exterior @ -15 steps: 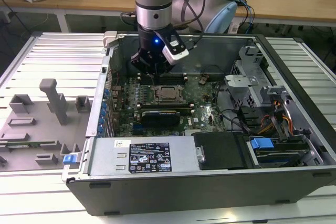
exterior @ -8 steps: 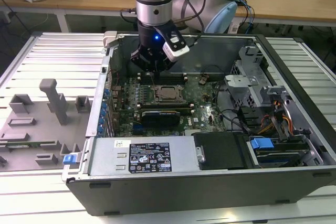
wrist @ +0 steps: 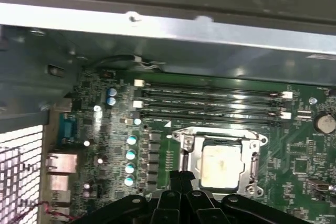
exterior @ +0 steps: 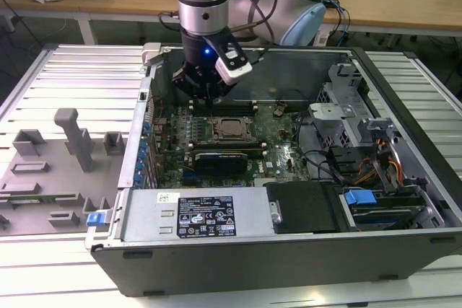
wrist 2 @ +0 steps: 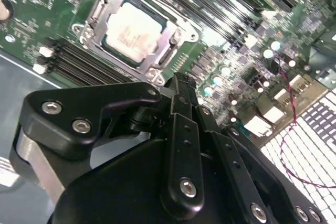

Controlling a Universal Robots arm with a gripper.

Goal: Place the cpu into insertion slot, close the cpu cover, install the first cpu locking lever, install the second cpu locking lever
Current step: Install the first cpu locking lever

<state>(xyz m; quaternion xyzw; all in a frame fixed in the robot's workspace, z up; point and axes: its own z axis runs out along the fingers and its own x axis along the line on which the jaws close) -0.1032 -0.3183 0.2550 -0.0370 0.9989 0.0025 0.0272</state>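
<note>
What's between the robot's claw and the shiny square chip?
Only the silvery metal frame around the chip, seen in the first wrist view beside the gripper.

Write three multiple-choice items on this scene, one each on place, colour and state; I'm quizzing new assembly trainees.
1. Where is the cpu? A held by the gripper; B seated in the insertion slot; C loose on the motherboard.
2. What colour is the motherboard? A red; B green; C white.
3. How is the cpu cover? A standing upright; B taken off; C lying flat around the cpu.
B: the chip sits inside the socket rim, the gripper empty above the board. B: the board is plainly green. C: the silvery frame lies flat, framing the chip.
</note>
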